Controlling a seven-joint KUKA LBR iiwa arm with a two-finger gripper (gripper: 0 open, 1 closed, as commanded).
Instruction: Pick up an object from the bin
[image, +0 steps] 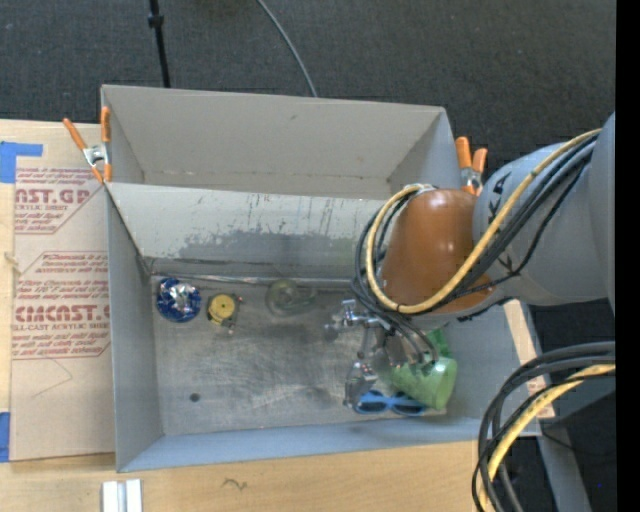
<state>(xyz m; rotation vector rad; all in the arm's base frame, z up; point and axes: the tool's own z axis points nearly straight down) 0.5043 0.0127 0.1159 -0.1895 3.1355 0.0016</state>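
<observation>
A green lump (428, 380), soft-looking and irregular, lies on the bin's floor in the corner where the right wall meets the edge at the bottom of the view. A small blue piece (386, 404), flat and dark, lies touching its lower left side, close against that bottom edge. The gripper (363, 378) is down near the floor just beside the lump's left side, with its metal tip right above the left end of the blue piece. Whether it touches either one cannot be told, and neither can whether the gripper is spread or pressed together, since its metal parts overlap there. Nothing can be seen pinched in it.

Above the gripper, the wrist's orange cover (430, 245) hangs over the right part of the bin, looped round by black and yellow cables (372, 262).

Well apart, along the foot of the back wall, lie three more things. A pale ring (285, 297) sits near the middle. A yellow disc (221, 308) lies to its left. A blue round thing (178, 300) with shiny flecks lies nearest the left wall. The middle of the floor of the bin (250, 375) is bare, scuffed metal.
</observation>
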